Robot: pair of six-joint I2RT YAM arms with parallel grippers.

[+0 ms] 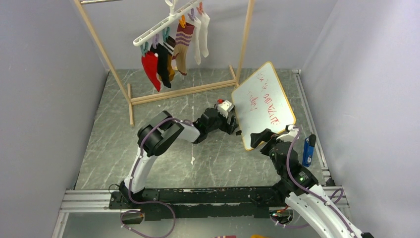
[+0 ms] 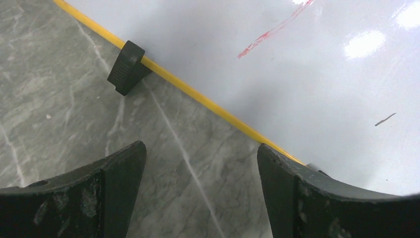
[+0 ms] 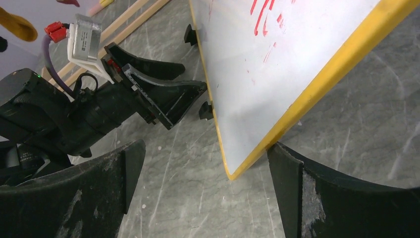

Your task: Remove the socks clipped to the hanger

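The white hanger [image 1: 166, 24] hangs from the wooden rack at the back of the top view. Clipped along it are the socks: red [image 1: 150, 70], black [image 1: 162, 67], mustard [image 1: 172, 63], maroon-striped [image 1: 183, 45] and two long white ones [image 1: 200, 35]. My left gripper is low over the table and my right one is held higher, both far from them. My left gripper [image 1: 236, 129] [image 2: 200, 168] is open over bare table by the whiteboard's yellow edge. My right gripper [image 1: 261, 137] [image 3: 205, 158] is open too, and the whiteboard's near corner [image 3: 233, 171] pokes between its fingers.
A yellow-rimmed whiteboard [image 1: 262, 101] with red writing stands tilted on small black feet [image 2: 126, 67] between the arms and the rack. The wooden rack frame [image 1: 178, 92] crosses the back. A blue object [image 1: 308, 150] lies at the right table edge. Grey walls close both sides.
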